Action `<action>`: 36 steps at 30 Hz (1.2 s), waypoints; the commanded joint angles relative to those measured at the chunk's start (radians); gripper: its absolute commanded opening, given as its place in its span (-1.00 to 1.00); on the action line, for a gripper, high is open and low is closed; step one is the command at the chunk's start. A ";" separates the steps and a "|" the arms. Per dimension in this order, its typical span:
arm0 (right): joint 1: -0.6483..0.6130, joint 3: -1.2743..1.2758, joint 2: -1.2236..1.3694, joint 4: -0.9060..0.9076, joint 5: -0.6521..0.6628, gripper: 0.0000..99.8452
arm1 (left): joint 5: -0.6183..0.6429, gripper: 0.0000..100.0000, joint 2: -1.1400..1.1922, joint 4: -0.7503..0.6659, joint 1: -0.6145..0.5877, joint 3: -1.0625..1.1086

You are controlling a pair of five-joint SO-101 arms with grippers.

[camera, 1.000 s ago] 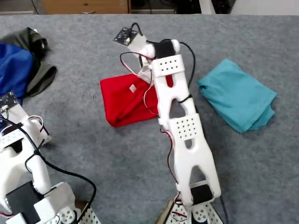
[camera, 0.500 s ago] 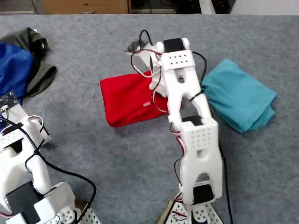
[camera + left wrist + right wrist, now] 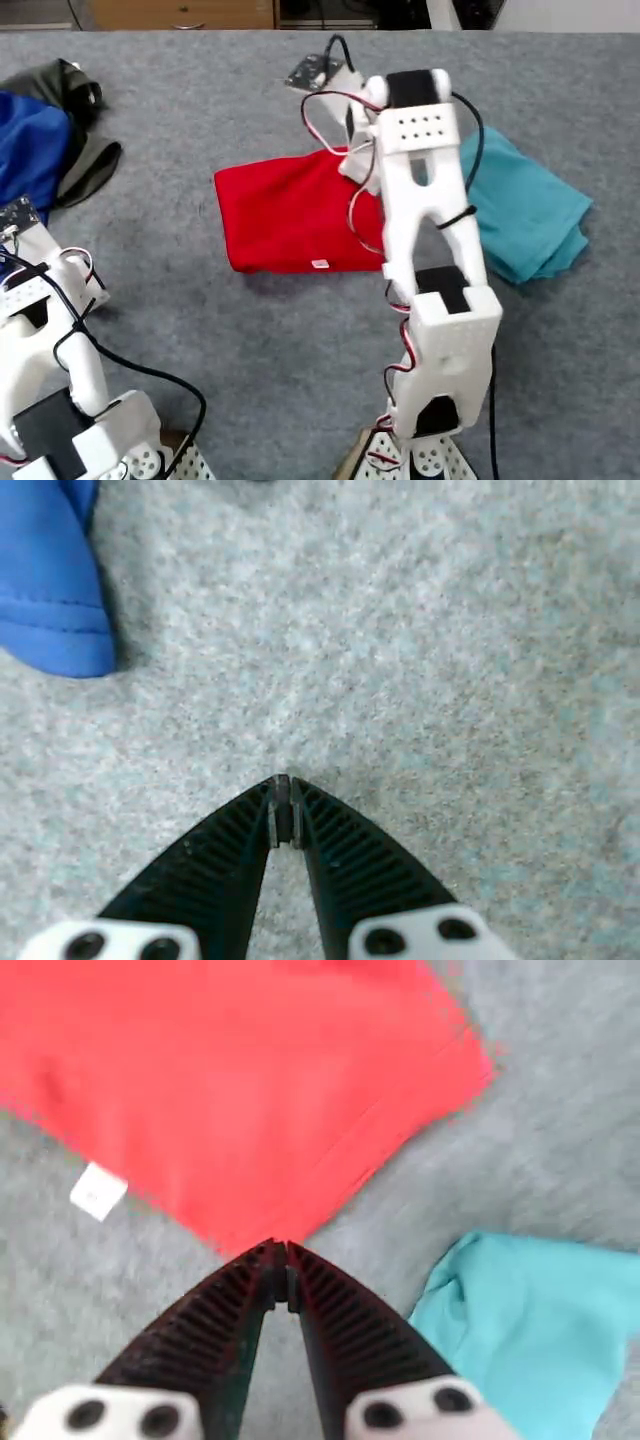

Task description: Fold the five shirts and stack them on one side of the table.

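**Desk:** Where does the red shirt lie?

**Photographer:** The red shirt (image 3: 285, 220) is spread flat at the middle of the grey table (image 3: 200, 330), with a small white tag (image 3: 320, 265) at its near edge. Its near right corner runs to a point exactly at the tips of the right claw (image 3: 281, 1260) in the right wrist view.

**Desk:** And the claw itself?

**Photographer:** It is pressed fully together, and nothing is in it. The right arm (image 3: 430, 230) stretches from the near edge of the table out over the shirt's right end and covers that end from above.

**Desk:** What lies around it?

**Photographer:** A teal shirt (image 3: 530, 215), loosely folded, lies just to the right, its left edge under the arm. The right wrist view shows a strip of bare table between the teal and the red, so the two are near each other but apart. At the far left, well away from both, a blue shirt (image 3: 30, 140) lies bunched against a dark grey one (image 3: 90, 160).

**Desk:** The other arm?

**Photographer:** The left arm (image 3: 50, 370) sits at the near left corner. The left claw (image 3: 283, 815) is closed tip to tip and holds nothing. It hangs over bare table, with the blue shirt's hem close by.
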 commanded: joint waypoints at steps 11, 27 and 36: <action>0.025 -0.174 0.427 -0.057 -0.103 -0.99 | 0.026 -0.96 -0.033 0.247 0.180 -0.229; 0.110 -0.532 0.288 0.064 -0.186 -0.99 | 0.290 -0.96 0.433 0.373 0.761 -1.008; 0.145 -0.503 0.412 0.046 -0.227 -0.99 | 0.282 -0.96 0.978 0.522 0.701 -1.491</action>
